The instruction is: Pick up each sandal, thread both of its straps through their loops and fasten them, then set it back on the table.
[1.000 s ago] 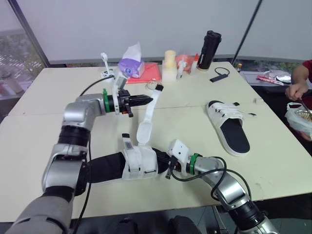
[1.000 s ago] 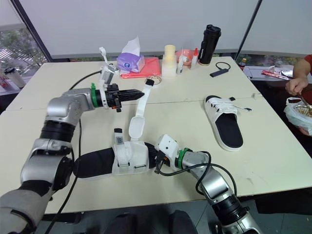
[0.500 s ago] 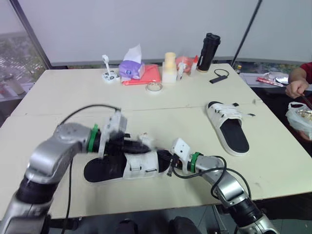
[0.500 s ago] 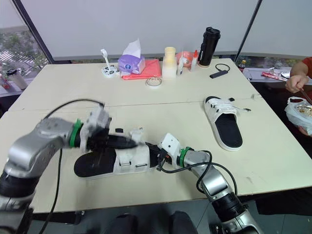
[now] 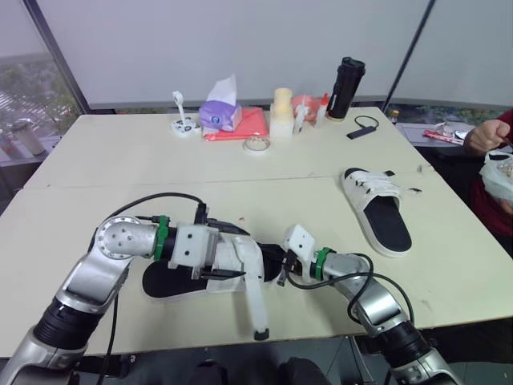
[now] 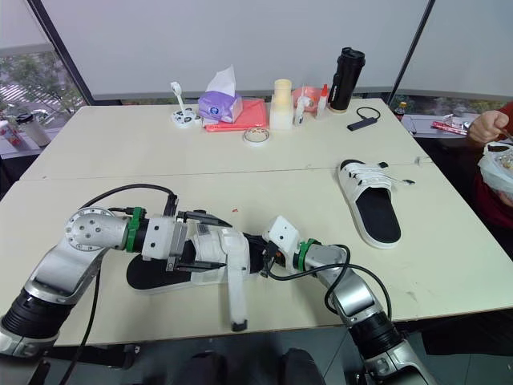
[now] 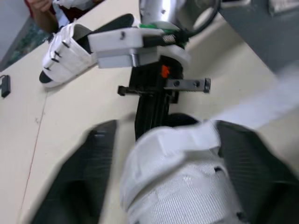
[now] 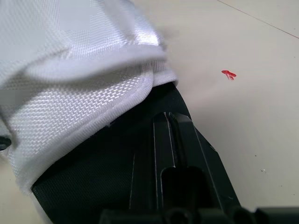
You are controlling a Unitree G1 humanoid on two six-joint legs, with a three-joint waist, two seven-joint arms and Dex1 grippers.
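A sandal with a black sole (image 5: 164, 282) and a white upper (image 5: 239, 255) lies near the table's front edge. Its long white strap (image 5: 255, 298) trails loose toward that edge, tip right at it. My left gripper (image 5: 228, 253) is open, one black finger on either side of the white upper (image 7: 177, 186). My right gripper (image 5: 276, 263) is shut on the sandal's end, resting on the black sole (image 8: 117, 182) just beside the upper. The second sandal (image 5: 377, 210) lies flat at the right, apart from both grippers.
Along the far edge stand a tissue box (image 5: 220, 112), a red cloth (image 5: 250, 122), a tape roll (image 5: 256, 143), a cream bottle (image 5: 281, 111) and a black flask (image 5: 344, 76). A person's hand (image 5: 484, 135) and a bag (image 5: 502, 172) are at the right edge.
My left gripper carried the raised strap down to the sandal, then opened and let it go. The strap now lies toward the front edge. The right gripper has stayed shut.
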